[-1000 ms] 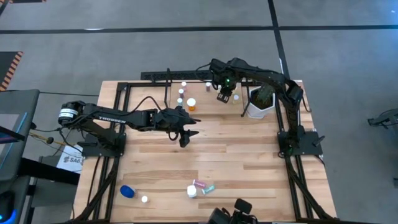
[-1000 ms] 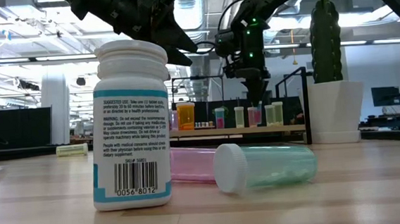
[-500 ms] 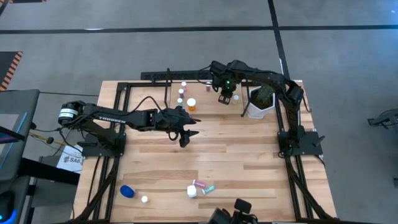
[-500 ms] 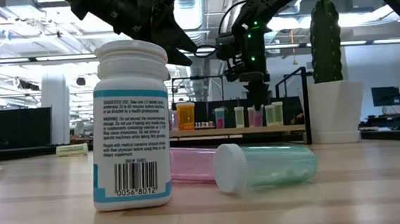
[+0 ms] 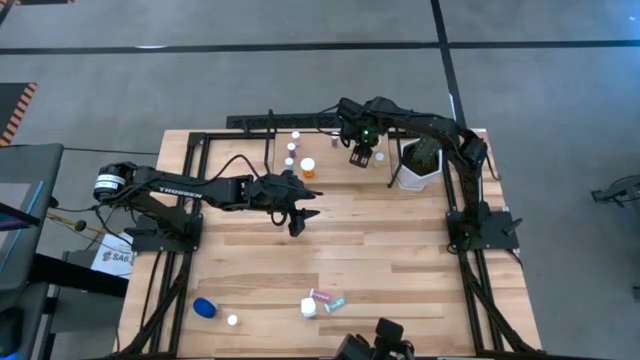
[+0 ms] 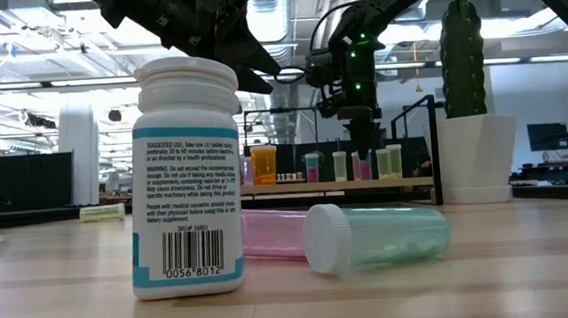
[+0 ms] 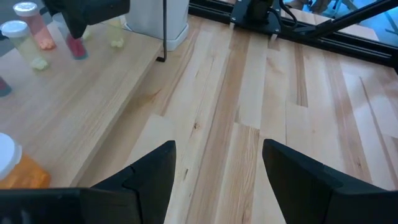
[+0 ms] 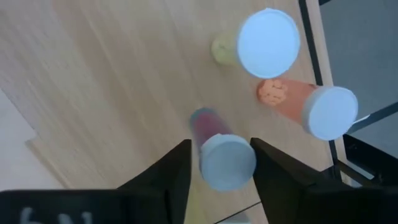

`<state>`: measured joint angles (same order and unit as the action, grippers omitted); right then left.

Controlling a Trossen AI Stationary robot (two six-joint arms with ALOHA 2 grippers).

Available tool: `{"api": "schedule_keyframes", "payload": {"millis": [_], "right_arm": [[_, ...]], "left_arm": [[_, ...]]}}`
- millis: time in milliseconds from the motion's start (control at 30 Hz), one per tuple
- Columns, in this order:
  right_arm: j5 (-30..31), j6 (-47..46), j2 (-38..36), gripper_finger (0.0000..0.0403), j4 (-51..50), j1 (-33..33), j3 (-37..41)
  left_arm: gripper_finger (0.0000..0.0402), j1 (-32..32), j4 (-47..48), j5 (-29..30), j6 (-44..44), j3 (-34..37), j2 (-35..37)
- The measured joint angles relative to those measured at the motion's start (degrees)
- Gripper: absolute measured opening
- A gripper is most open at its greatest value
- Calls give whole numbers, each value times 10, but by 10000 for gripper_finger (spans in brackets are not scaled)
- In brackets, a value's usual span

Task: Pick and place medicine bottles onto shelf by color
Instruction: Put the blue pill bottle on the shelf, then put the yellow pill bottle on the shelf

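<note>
My right gripper (image 5: 362, 152) hangs over the light-wood shelf (image 5: 330, 160) at the table's far side, opening around a pink white-capped vial (image 8: 217, 149). Beside it on the shelf stand a yellow-green vial (image 8: 267, 42) and an orange vial (image 8: 308, 109); an orange bottle (image 5: 308, 167) and small white bottles (image 5: 290, 150) stand farther left. My left gripper (image 5: 298, 215) is open and empty above the middle of the table. A white bottle (image 6: 185, 176), a pink vial (image 6: 269, 232) and a teal vial (image 6: 380, 234) are near the front edge, the two vials lying on their sides. My right gripper is opening its two fingers around the pink vial's white cap (image 8: 227, 163), from above, pointing down. The vial stands upright below the fingers (image 6: 362, 164); its bottom seems to rest on the shelf board.
A white pot with a green cactus (image 5: 418, 165) stands right of the shelf. A blue bottle (image 5: 205, 307) and a small white cap (image 5: 232, 320) are at the front left. Bare planks lie between the shelf and the front group.
My right gripper has come down a little over the shelf, with the pink vial lowered into the row of vials.
</note>
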<state>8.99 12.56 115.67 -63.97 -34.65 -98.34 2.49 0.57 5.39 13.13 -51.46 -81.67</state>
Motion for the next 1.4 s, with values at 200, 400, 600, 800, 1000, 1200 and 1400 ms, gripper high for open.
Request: {"api": "schedule_keyframes", "payload": {"millis": [200,400,600,800,1000,1200,1400], "right_arm": [[15,0,-3,229,-47,0,-49],[16,-19,-3,233,-99,2,-119],[16,-53,-4,219,-175,9,-167],[15,-84,-24,209,-222,21,-169],[15,-118,-73,205,-226,62,-169],[15,-151,-136,205,-212,140,-144],[15,-180,-198,200,-190,218,-74]], "left_arm": [[228,0,0,0,0,0,0],[228,0,3,0,7,0,0],[228,4,105,0,17,0,20],[228,5,265,-2,68,0,55],[228,-18,361,-32,113,0,76],[228,-60,455,-38,154,0,76],[228,-60,533,44,166,0,76]]}}
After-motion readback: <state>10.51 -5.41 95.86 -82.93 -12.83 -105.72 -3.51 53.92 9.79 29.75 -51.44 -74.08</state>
